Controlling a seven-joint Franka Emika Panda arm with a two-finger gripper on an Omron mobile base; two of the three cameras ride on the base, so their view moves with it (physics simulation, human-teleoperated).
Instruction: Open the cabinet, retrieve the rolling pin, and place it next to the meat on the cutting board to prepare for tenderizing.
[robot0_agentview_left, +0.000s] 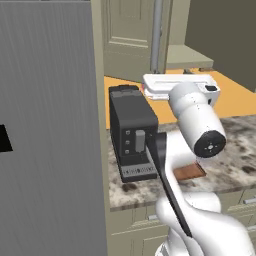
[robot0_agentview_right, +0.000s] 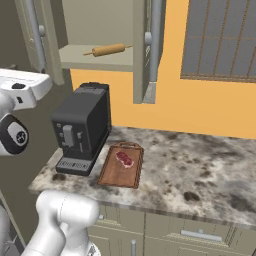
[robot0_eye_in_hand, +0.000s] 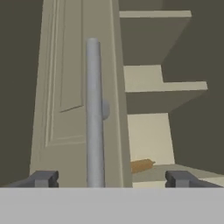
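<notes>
The cabinet (robot0_agentview_right: 100, 25) stands open. Its left door (robot0_eye_in_hand: 65, 96) fills the hand view, with the long grey bar handle (robot0_eye_in_hand: 94, 113) rising between my fingertips. My gripper (robot0_eye_in_hand: 111, 179) is open, its jaws wide on either side of the handle and not touching it. The rolling pin (robot0_agentview_right: 108, 49) lies on the cabinet shelf, and one end of the rolling pin (robot0_eye_in_hand: 141, 165) peeks past the door edge. Below on the counter, the cutting board (robot0_agentview_right: 117, 175) carries the meat (robot0_agentview_right: 124, 159) at its far end. The board's corner (robot0_agentview_left: 190, 172) shows behind my arm.
A black coffee machine (robot0_agentview_right: 82, 130) stands on the counter just left of the board, right under the cabinet. The right cabinet door (robot0_agentview_right: 142, 55) hangs open edge-on. A grey fridge wall (robot0_agentview_left: 47, 130) bounds the left. Marbled counter (robot0_agentview_right: 200, 165) stretches right.
</notes>
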